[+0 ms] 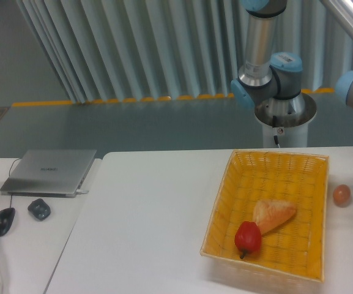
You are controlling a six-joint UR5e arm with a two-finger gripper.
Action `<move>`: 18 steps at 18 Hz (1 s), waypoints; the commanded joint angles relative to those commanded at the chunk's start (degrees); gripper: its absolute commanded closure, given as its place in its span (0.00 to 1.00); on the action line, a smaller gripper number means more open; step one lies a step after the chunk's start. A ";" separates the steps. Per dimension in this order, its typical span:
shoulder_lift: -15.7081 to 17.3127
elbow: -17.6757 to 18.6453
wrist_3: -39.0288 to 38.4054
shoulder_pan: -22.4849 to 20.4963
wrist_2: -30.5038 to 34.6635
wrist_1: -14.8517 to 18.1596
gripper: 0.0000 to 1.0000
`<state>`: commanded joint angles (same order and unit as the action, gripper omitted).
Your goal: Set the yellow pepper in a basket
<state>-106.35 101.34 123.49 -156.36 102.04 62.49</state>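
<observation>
The yellow-orange wicker basket (237, 177) stands on the white table at the right. Inside it lie a red pepper (248, 238) at the front and a tan wedge of bread (273, 214) in the middle. The yellow pepper is not in view. The arm's base and lower joints (268, 79) show behind the table, and its forearm and part of its wrist at the upper right; the gripper is out of the frame.
A small brown egg-like object (341, 195) lies on the table right of the basket. On a side table at the left are a closed laptop (51, 171), a dark mouse (3, 220) and a small dark object (39, 209).
</observation>
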 joint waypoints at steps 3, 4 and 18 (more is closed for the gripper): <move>-1.14 -0.09 -0.18 0.00 0.09 -0.78 0.00; -1.40 -0.09 -0.09 0.00 0.09 -1.23 0.00; -2.37 -0.88 0.61 -0.26 0.09 -1.85 0.51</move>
<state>-108.72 100.46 124.10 -156.62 102.13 60.64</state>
